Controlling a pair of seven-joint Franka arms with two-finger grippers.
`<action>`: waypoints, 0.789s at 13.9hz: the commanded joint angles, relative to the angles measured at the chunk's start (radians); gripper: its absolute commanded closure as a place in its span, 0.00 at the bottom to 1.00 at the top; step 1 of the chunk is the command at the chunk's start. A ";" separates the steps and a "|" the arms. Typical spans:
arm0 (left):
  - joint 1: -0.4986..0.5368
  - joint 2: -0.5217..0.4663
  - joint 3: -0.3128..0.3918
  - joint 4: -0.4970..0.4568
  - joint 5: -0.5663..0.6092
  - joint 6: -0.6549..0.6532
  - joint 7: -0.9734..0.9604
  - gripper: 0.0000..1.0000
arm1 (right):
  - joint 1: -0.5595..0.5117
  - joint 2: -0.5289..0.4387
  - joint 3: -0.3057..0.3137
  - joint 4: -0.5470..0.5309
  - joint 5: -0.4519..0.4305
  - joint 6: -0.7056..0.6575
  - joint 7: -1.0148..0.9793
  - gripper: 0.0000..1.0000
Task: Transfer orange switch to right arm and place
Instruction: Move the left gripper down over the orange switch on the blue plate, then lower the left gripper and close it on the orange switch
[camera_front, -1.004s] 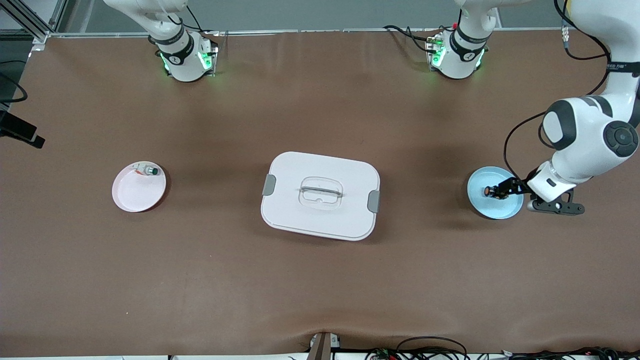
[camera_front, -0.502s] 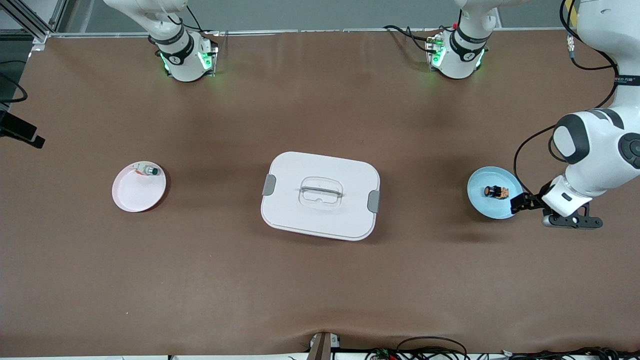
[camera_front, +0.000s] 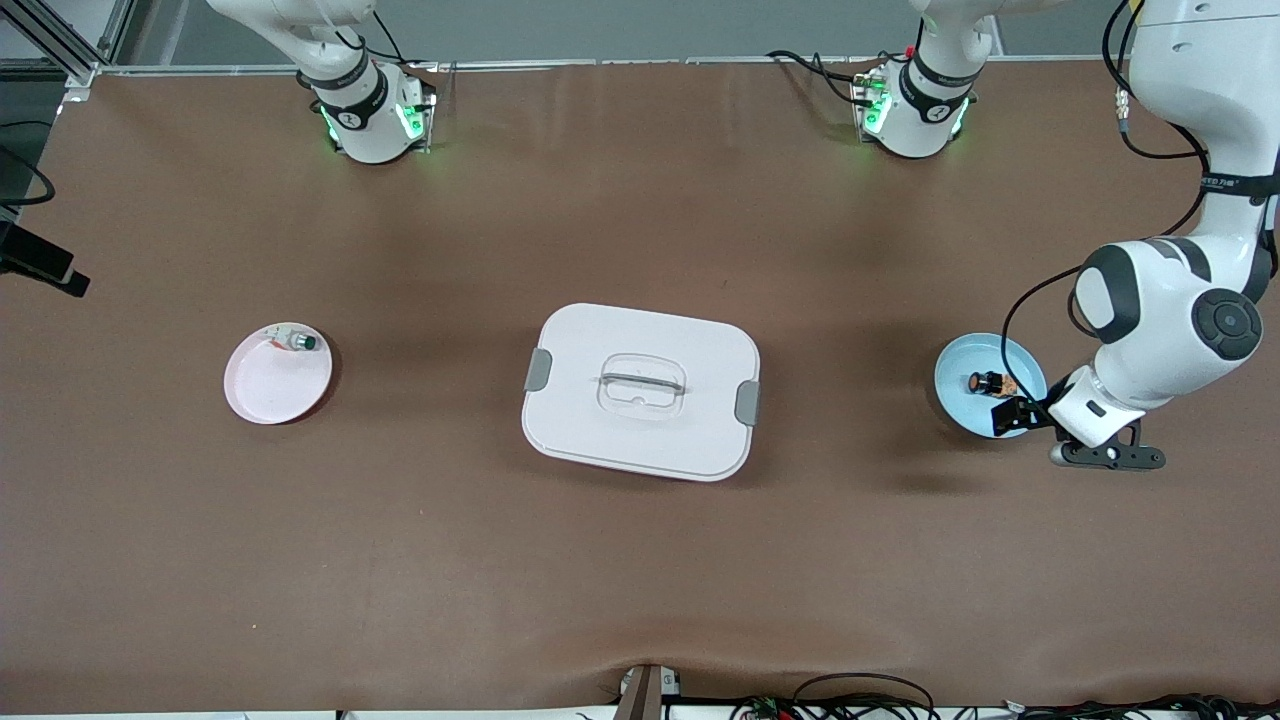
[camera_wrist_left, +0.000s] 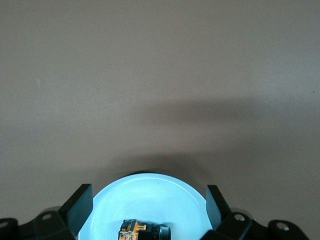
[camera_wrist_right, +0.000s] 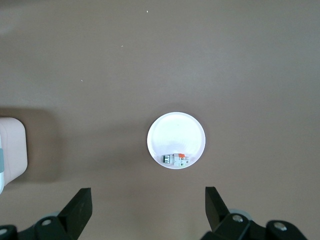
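Left claw (camera_front: 1010, 414) spread wide, empty, low over the edge of the blue plate (camera_front: 962, 395) nearest the front camera. In the left wrist view its fingers (camera_wrist_left: 80, 209) straddle the plate (camera_wrist_left: 150, 200). Orange switch (camera_front: 990, 383) lies on its side in the blue plate, not gripped, cap toward the right arm's end. Right claw (camera_wrist_right: 147, 212) also spread, empty, high over the pink plate (camera_front: 270, 385); that arm waits. Green-capped button (camera_front: 298, 342) sits at that plate's rim. White lidded box (camera_front: 640, 390) mid-counter (camera_front: 640, 560), between the two plates.
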 joint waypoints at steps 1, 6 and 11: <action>-0.018 0.026 -0.003 0.005 0.016 -0.007 -0.012 0.00 | -0.021 -0.023 0.015 -0.025 0.004 0.013 0.009 0.00; -0.016 0.015 -0.001 -0.064 0.016 -0.008 -0.001 0.00 | -0.020 -0.023 0.015 -0.025 0.004 0.013 0.010 0.00; -0.011 -0.017 -0.001 -0.131 0.057 -0.008 0.004 0.00 | -0.020 -0.023 0.015 -0.025 0.004 0.015 0.010 0.00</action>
